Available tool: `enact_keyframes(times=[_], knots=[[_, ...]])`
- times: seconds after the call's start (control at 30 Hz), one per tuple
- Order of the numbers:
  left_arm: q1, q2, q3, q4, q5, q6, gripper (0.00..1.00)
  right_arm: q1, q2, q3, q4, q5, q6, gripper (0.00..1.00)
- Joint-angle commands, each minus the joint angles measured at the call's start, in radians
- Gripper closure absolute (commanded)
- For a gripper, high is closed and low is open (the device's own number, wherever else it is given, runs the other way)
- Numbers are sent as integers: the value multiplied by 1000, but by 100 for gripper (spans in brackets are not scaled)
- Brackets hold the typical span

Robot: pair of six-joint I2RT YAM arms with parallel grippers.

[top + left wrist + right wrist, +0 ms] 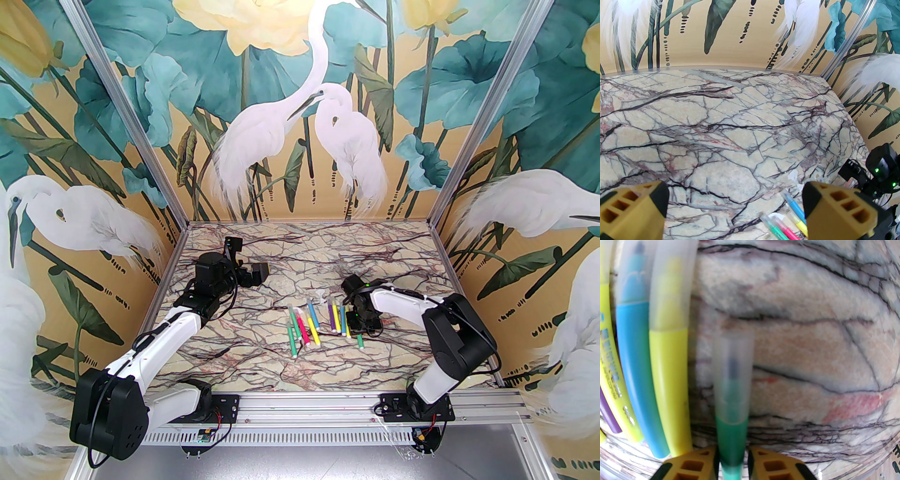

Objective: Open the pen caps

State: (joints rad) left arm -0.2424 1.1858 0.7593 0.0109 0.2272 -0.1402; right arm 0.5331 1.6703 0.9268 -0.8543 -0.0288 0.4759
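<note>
Several pens (pixel 313 323) lie side by side mid-table, green, pink, yellow, blue and purple. In the right wrist view my right gripper (pixel 733 458) is shut on a green pen (pixel 732 439), its yellow fingers pressing both sides of the body. That pen's clear cap (pixel 733 371) sits on its tip, pointing away from the camera. Beside it lie a yellow pen (pixel 669 385) and a blue pen (pixel 635 371), both capped. From above, the right gripper (pixel 358 328) is low at the row's right end. My left gripper (pixel 255 274) hovers open at the back left, fingers (pixel 635 211) wide apart.
A small whitish clear piece (pixel 321 295) lies just beyond the row's far end, also seen as a pale piece (pixel 793 174) from the left wrist. Marble tabletop (pixel 262 370) stretches in front of the pens. Painted walls enclose three sides.
</note>
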Motion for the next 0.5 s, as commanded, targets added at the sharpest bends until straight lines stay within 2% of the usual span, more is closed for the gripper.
enact_keyframes(times=[0.0,0.47], knots=[[-6,9,31,-9,27,-15,0,4,56,-11,31,109,26,74],[-8,50,53,-14,9,-58,0,10,-5,-25,66,119,28,90]])
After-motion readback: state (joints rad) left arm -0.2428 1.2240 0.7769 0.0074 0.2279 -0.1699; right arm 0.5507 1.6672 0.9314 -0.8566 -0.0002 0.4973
